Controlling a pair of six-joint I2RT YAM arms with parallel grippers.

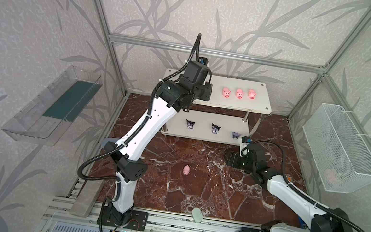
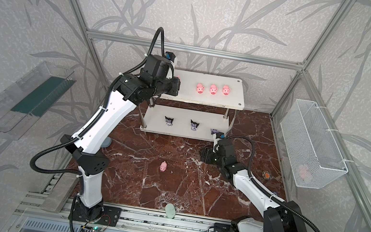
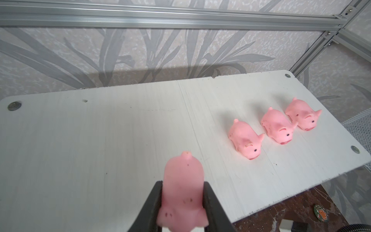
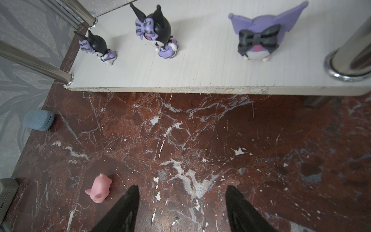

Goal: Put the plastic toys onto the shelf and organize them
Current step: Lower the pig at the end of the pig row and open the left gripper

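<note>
**Left claw grips a pig over the shelf top; right claw stands empty before the shelf**

The left claw [image 3: 182,184] is closed tight on a pink pig [image 3: 183,172]. Its two dark fingers [image 3: 154,200] pinch the toy's flanks, and the tail end sticks out past the fingertips. The held pig sits over the left half of the top board of the shelf [image 3: 90,140]. Whether it touches the board cannot be told. On the right half of that board a row of three pink pigs [image 3: 279,128] stands side by side, close together, with snouts toward the shelf's front edge. Both top views show the same row [image 1: 239,94].

The right claw [image 4: 182,188] has its jaws well apart and holds nothing. It hangs over the bare red-brown marble desk [image 1: 192,193], just in front of the right end of the shelf's lower board. Three purple-black figurines [image 4: 158,34] stand upright in a spaced line along that lower board. The rightmost one is paler purple and wears a black bow.

In front of the shelf, well apart from it, a fifth pig [image 1: 186,170] lies on the desk. A grey-blue case [image 4: 38,120] rests on the desk off the shelf's left front corner. A pale green oval [image 1: 197,215] lies at the desk edge farthest from the shelf. A white wire mesh basket [image 1: 340,148] hangs on the wall to the right of the shelf, with something pink and blurred inside it. A clear plastic tray [image 1: 50,102] hangs on the wall to the shelf's left.
</note>
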